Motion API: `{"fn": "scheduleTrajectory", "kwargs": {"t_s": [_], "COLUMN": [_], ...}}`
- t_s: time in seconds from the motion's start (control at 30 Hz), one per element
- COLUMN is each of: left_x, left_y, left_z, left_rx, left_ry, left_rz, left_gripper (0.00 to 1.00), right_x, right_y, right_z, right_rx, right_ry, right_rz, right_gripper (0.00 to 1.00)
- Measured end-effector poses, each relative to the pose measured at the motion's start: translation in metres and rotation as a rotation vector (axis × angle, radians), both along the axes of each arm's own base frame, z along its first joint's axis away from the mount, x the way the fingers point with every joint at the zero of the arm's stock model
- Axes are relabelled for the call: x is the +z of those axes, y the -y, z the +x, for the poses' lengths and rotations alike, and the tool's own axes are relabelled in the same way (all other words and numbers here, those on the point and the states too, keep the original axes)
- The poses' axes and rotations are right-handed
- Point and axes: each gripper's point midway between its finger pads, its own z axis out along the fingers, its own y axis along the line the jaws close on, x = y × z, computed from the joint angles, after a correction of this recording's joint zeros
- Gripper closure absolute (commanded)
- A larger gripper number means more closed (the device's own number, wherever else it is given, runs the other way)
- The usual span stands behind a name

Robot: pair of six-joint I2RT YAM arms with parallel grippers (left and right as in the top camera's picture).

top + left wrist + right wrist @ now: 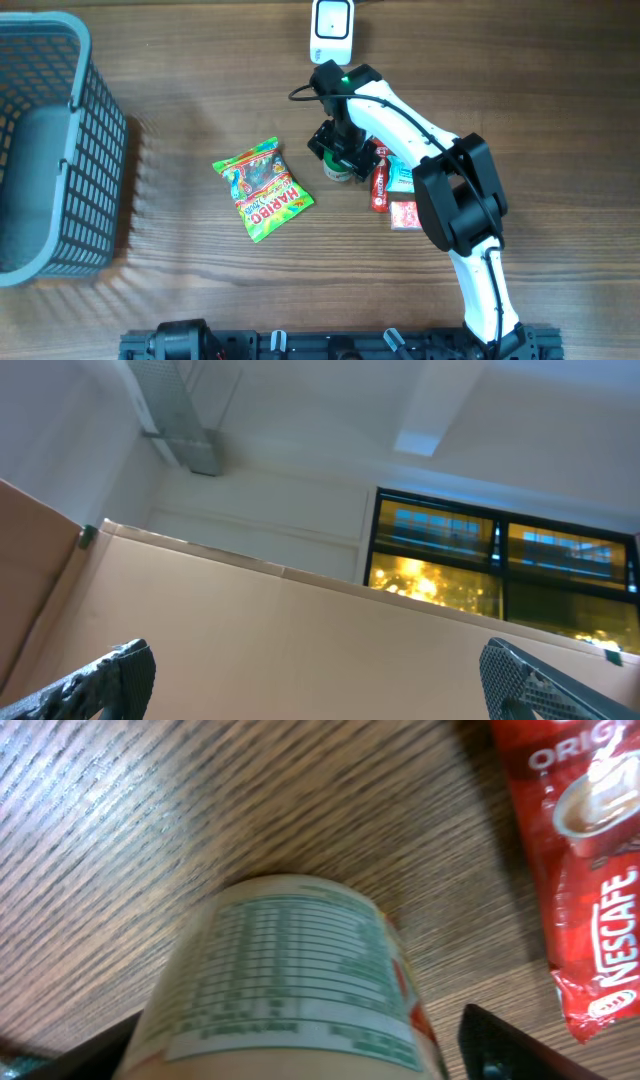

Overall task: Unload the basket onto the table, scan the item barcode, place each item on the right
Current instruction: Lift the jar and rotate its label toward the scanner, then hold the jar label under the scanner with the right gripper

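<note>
The item is a small round container [336, 170] with a green top, standing on the table just left of a red Nescafe sachet [379, 187]. Close up, the container [290, 980] shows a pale label with a green printed table; no barcode is in view. My right gripper [341, 150] reaches down over it, open, with the container between its jaws [300, 1045]. A gap of bare wood shows beside the right finger [510, 1045]. The white scanner [331, 30] stands at the table's far edge. My left gripper [320, 680] is open, empty and pointed at the ceiling.
A green Haribo bag [262, 188] lies left of the container. A pale teal packet [400, 176] and a small red packet [404, 215] lie under the right arm. A grey wire basket [100, 150] fills the left side. The Nescafe sachet [585, 870] lies right of the jaws.
</note>
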Motion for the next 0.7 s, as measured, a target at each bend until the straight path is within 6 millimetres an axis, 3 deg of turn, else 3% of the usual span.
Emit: {"fn": "scheduleTrajectory", "kwargs": {"t_s": [0.07,0.2,0.27,0.37,0.7], "left_x": [-0.0001,-0.0001,-0.0001,-0.0001,0.0003], "left_y": [0.0001,0.0006,0.0006,0.0006,0.0006], "left_z": [0.0001,0.0001,0.0001,0.0001,-0.0002], "left_rx": [-0.005,-0.007,-0.007,-0.007,-0.007], "left_ry": [0.0,-0.001,-0.001,-0.001,0.001], "left_rz": [0.001,0.003,0.003,0.003,0.003], "left_gripper": [0.0,0.0,0.0,0.0,0.0], "right_x": [0.0,-0.0001,-0.0001,0.0,0.0004], "right_y": [-0.0021,-0.0042,-0.0043,-0.0051,-0.01], "right_z": [0.0005,0.0005,0.0004,0.0004,0.0019], "right_rx": [-0.004,-0.006,-0.001,0.052,0.372], "right_ry": [0.003,0.004,0.004,0.009,0.048], "right_rz": [0.006,0.012,0.013,0.025,0.099], "right_gripper": [0.25,0.28,0.39,0.47,0.5]}}
